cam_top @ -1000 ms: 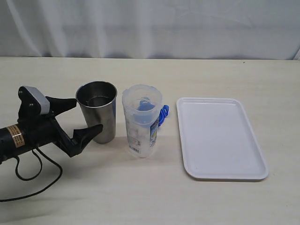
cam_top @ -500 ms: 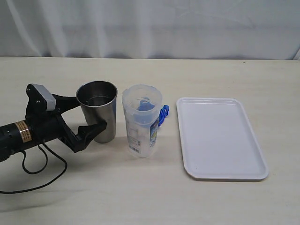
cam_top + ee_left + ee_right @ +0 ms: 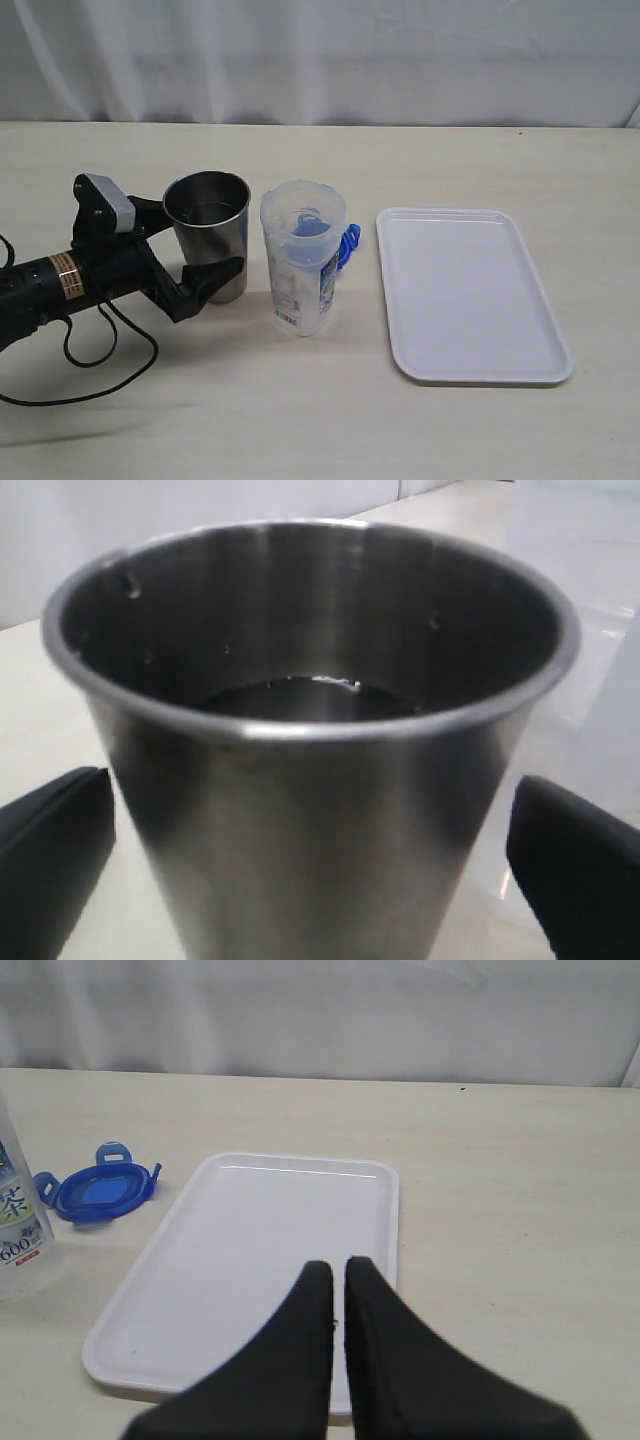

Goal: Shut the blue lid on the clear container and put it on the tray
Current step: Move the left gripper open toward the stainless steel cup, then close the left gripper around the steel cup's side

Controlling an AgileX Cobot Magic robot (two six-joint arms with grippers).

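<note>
The clear container (image 3: 303,262) stands upright and uncovered at the table's middle; its labelled side shows at the edge of the right wrist view (image 3: 18,1225). Behind it the blue lid (image 3: 349,243) lies flat on the table (image 3: 100,1185), between the container and the tray (image 3: 470,300). The white tray (image 3: 240,1260) holds nothing. My left gripper (image 3: 200,240) is open. Its fingers (image 3: 50,860) straddle a steel tumbler (image 3: 208,235) with a gap on each side. My right gripper (image 3: 338,1265) is shut on nothing, short of the tray's near edge. It is out of the exterior view.
The steel tumbler (image 3: 310,760) stands just left of the container and holds some liquid. A black cable (image 3: 90,360) trails from the left arm over the table. A white curtain (image 3: 320,60) closes off the far side.
My left gripper has slid to the right, and its open fingers now reach around the steel tumbler. The container, lid and tray have not moved.
</note>
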